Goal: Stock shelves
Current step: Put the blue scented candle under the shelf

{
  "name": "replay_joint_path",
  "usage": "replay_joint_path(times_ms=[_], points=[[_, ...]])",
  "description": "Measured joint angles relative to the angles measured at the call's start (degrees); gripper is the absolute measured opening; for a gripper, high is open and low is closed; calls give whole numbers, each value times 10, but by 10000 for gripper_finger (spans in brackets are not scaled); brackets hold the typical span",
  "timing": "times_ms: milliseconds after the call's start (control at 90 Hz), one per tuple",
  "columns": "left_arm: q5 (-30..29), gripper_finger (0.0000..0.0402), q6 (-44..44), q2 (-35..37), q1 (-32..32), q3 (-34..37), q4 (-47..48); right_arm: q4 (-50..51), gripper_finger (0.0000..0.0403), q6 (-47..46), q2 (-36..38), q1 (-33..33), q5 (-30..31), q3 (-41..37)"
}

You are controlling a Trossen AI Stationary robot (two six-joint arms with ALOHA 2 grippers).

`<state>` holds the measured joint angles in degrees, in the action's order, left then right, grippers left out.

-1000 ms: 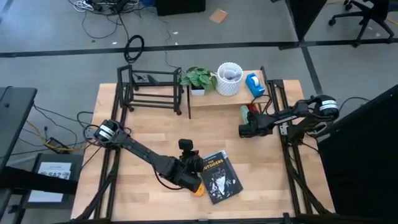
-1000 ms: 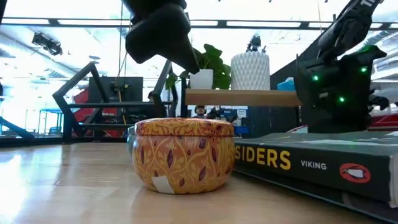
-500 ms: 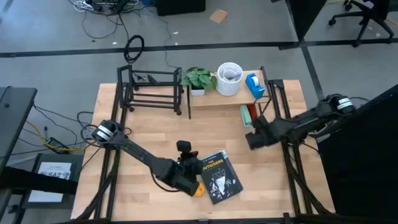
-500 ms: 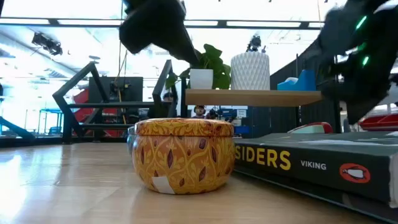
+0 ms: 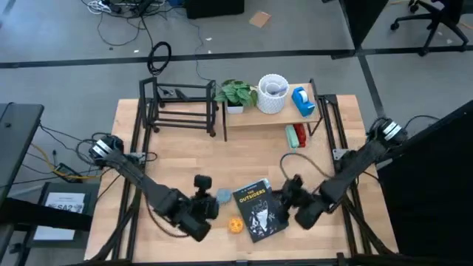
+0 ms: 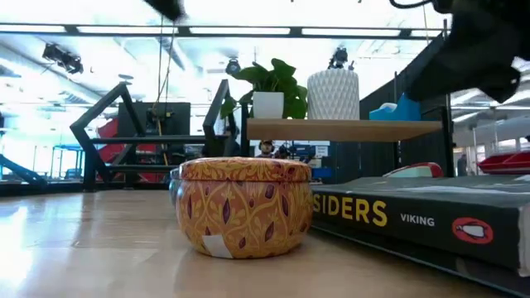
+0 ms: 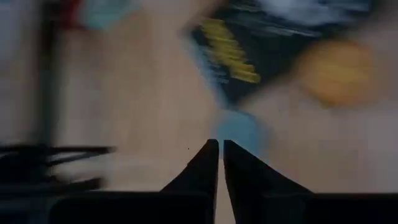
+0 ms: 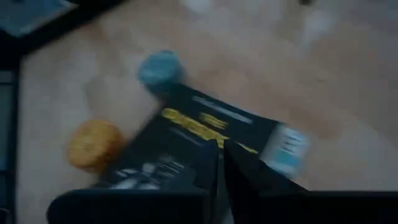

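The shelves stand at the table's far side: a wooden-plank stand (image 5: 255,120) carrying a plant, a white vase and a blue dispenser, and an open black rod rack (image 5: 181,107) to its left. A dark book (image 5: 259,210) lies flat near the table's front edge. A yellow patterned tin (image 6: 244,205) sits on its base left of the book, with a small blue round thing (image 5: 222,194) behind it. My left gripper (image 5: 213,209) hangs shut, left of the tin. My right gripper (image 5: 285,198) hangs shut above the book's right edge.
A red and a green item (image 5: 295,137) lie on the table in front of the plank stand. Bare tabletop (image 5: 185,159) stretches between the rack and the book. Black frame rails run along both table sides.
My right gripper has swung from beside the plank stand toward the table's near edge and now hangs over the book. My left gripper has risen off the tin and drawn back toward the table's left edge. Tin and book have stayed put.
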<state>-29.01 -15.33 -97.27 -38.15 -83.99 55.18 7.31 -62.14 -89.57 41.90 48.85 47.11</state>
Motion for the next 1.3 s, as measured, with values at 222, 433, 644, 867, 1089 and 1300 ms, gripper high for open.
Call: replay_joint_path(times_ms=[222,433,644,867,1089,1300], points=[[63,59,16,0,-2,82,-110,-145,0,55,-65,-14,-2,0],[79,89,59,-1,13,140,-207,-152,0,57,-68,-15,-6,0],[107,189,49,-3,68,140,-200,-150,0,63,-67,-21,-5,0],[140,314,125,-43,114,139,-243,-153,0,64,-67,-28,-6,0],[149,368,132,-64,141,139,-249,-154,0,64,-67,-26,-11,0],[190,360,124,-70,175,139,-232,-154,0,68,-67,-26,-14,0]])
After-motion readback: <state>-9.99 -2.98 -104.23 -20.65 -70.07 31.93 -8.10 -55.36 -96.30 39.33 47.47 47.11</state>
